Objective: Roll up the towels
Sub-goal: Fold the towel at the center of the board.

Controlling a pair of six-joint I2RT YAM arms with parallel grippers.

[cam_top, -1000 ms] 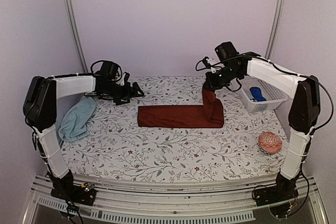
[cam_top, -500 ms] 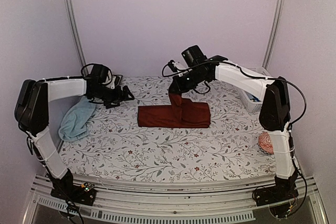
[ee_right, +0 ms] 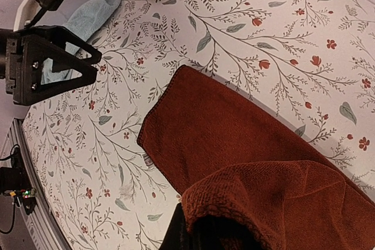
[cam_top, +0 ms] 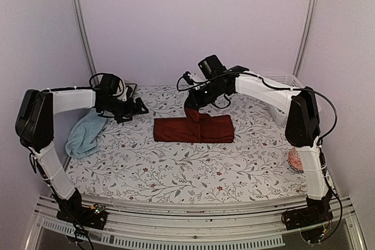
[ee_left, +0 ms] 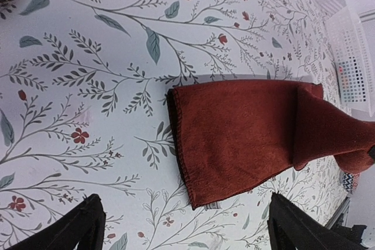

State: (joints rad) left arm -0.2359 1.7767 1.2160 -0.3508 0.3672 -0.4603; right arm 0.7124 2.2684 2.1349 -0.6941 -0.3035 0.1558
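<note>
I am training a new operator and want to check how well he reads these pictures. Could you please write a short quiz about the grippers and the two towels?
1. Fill in: the light blue towel lies crumpled beside the ___ arm.
2. True or false: the left gripper is open and holds nothing.
3. The right gripper is shut on: A) the light blue towel B) one end of the maroon towel C) nothing.
Key: 1 left; 2 true; 3 B.
</note>
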